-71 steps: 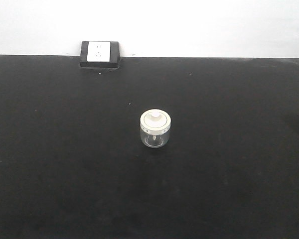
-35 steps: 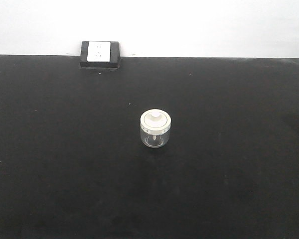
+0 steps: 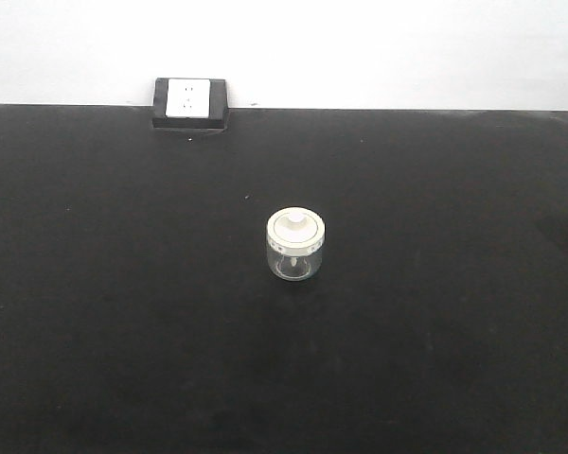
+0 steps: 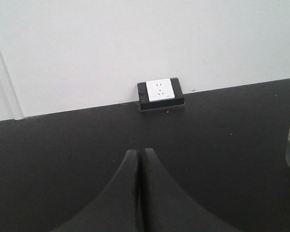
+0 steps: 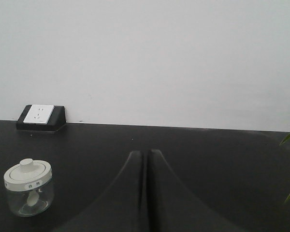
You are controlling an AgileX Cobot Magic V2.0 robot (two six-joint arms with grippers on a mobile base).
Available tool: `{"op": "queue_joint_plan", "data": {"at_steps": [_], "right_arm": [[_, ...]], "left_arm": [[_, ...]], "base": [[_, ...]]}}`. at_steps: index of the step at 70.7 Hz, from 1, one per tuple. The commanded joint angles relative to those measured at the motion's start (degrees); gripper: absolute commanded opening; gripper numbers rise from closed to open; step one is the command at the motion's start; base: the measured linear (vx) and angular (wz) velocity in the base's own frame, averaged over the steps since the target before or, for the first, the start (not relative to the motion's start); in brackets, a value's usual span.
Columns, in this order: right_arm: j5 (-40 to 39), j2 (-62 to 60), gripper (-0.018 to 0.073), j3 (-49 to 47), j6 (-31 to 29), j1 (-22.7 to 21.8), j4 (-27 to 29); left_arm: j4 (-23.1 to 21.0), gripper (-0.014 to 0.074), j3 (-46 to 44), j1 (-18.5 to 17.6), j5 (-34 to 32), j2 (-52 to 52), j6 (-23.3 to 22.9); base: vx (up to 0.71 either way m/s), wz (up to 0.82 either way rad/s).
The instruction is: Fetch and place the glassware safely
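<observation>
A small lidded glass jar (image 3: 295, 245) stands upright near the middle of a black table (image 3: 123, 331), untouched. Both the left gripper (image 4: 139, 153) and right gripper (image 5: 146, 153) are pressed together, well apart from it. Approaching without spreading could topple the jar. The left wrist view crops it; its lid label is unreadable.

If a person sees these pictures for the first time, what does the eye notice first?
First, the small clear glass jar with its cream-white lid, standing upright and alone near the middle of the black table. Next, the white socket box at the table's far edge, against the pale wall. In the wrist views, the left gripper and right gripper are shut, away from the jar.
</observation>
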Motion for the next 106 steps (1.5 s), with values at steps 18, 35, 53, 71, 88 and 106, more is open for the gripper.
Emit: {"op": "queue_joint_plan", "data": {"at_steps": [18, 35, 53, 71, 88, 106], "right_arm": [[-2.20, 0.53, -0.0003, -1.53, 0.01, -0.31, -0.86], [-2.20, 0.53, -0.0003, -1.53, 0.01, -0.31, -0.86], [-2.20, 0.53, -0.0003, -1.53, 0.01, -0.31, -0.86], [-2.27, 0.52, -0.0003, -1.53, 0.01, -0.31, -0.86], [-2.27, 0.52, -0.0003, -1.53, 0.01, -0.31, -0.86], [-2.27, 0.52, -0.0003, -1.53, 0.01, -0.31, -0.86]], "left_arm": [[-1.06, -0.0007, -1.14, -0.24, 2.44, -0.60, -0.12], [-3.57, -0.0007, 6.54, 0.15, 1.67, -10.88, -0.12], [-5.36, -0.0007, 17.42, 1.03, 0.78, -21.12, -0.12], [-5.31, -0.0007, 19.63, 1.03, -0.29, -20.69, -0.22], [-5.31, -0.0007, 19.63, 1.03, -0.17, -20.69, -0.22], [-5.31, -0.0007, 19.63, 1.03, -0.02, -20.69, -0.22]], "base": [[0.00, 0.00], [0.00, 0.00], [0.00, 0.00], [0.00, 0.00], [0.00, 0.00], [0.00, 0.00]]}}
